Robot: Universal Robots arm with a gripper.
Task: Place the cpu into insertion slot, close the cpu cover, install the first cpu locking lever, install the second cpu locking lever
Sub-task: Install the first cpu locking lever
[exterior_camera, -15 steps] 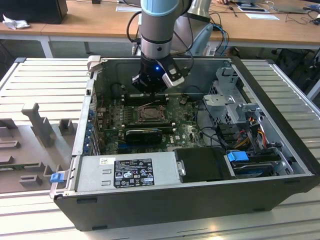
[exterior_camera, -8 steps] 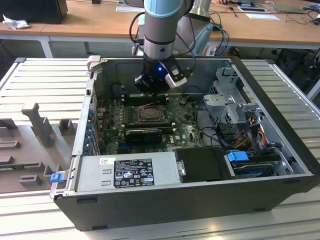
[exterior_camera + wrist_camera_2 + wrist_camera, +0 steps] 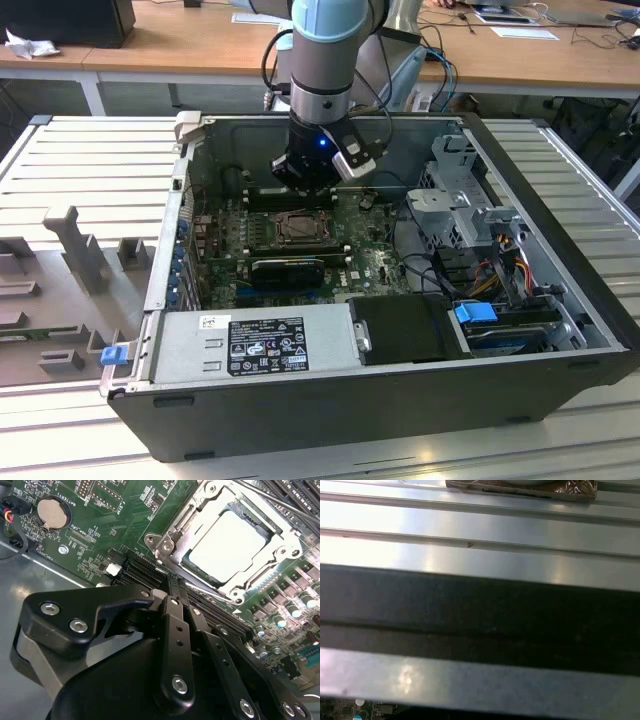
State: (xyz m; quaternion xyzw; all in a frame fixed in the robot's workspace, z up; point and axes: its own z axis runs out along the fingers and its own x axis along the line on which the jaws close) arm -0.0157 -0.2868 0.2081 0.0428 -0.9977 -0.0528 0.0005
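The cpu (image 3: 227, 544) sits in the insertion slot (image 3: 300, 228) on the motherboard (image 3: 120, 515), its pale metal top showing through the window of the cpu cover (image 3: 172, 527), which lies flat over it. In the second wrist view the gripper (image 3: 176, 587) hangs just beside the socket, over the black memory slots (image 3: 145, 570); its fingers (image 3: 172, 630) are pressed together with nothing between them. A thin lever rod (image 3: 272, 500) runs along the cover's far edge, and whether it is latched cannot be made out. In the exterior view the arm's wrist hides the board behind the socket inside the computer case (image 3: 330, 415). The first wrist view takes in a ribbed metal surface (image 3: 480, 525) past the case wall.
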